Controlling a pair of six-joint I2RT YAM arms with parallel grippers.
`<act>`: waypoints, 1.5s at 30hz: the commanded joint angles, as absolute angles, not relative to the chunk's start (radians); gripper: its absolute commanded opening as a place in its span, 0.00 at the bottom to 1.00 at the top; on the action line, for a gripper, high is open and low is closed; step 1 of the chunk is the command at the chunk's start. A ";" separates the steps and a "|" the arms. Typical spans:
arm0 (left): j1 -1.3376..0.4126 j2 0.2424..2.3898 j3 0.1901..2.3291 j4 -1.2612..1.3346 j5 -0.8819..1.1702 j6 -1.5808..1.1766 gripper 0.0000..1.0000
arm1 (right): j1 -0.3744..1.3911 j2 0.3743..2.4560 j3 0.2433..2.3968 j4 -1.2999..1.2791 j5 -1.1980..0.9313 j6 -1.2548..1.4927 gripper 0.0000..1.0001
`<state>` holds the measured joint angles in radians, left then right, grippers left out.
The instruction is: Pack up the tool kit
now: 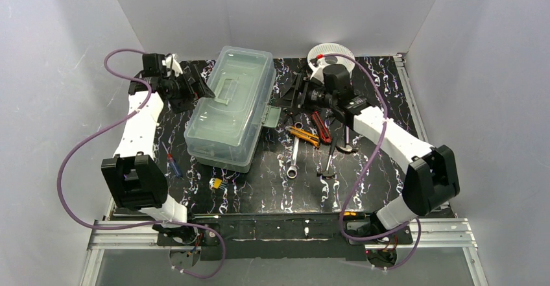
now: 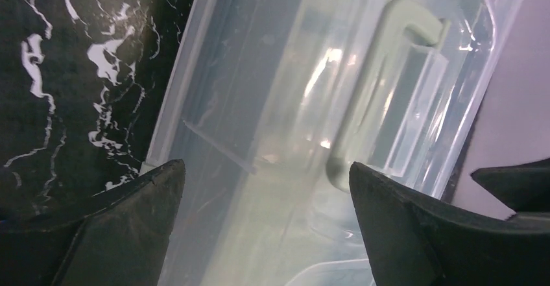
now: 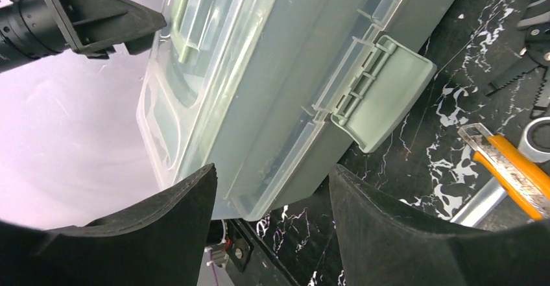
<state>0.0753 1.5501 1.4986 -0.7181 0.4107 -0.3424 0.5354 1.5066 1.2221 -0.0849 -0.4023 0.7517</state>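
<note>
The pale green toolbox (image 1: 228, 111) lies on the mat with its translucent lid down and its latch (image 1: 271, 115) hanging loose on the right side. My left gripper (image 1: 206, 91) hovers open at the box's left edge. In the left wrist view its open jaws (image 2: 266, 182) frame the lid, with the lid handle (image 2: 382, 85) just beyond. My right gripper (image 1: 295, 95) stands open to the right of the box, empty, facing the latch (image 3: 382, 101) and the box wall (image 3: 272, 72). Pliers (image 1: 321, 122), a knife (image 1: 305, 135), a wrench (image 1: 293, 159) and a hammer (image 1: 338, 148) lie to the right.
A round white spool (image 1: 331, 56) sits at the back right behind the right wrist. A small screwdriver (image 1: 174, 166) and a yellow-handled tool (image 1: 217, 183) lie left of and in front of the box. White walls enclose the mat on three sides.
</note>
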 commanded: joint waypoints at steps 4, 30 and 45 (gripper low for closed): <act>0.100 1.515 1.356 -0.589 0.713 -0.417 0.88 | 0.579 1.590 1.301 -0.111 -0.426 0.789 0.72; 0.167 1.316 0.946 -0.252 0.954 -0.686 0.32 | 0.586 1.644 1.419 -0.230 -0.341 0.738 0.72; 0.248 1.251 0.942 -0.291 0.928 -0.617 0.76 | 0.526 1.733 1.430 -0.180 -0.450 0.762 0.73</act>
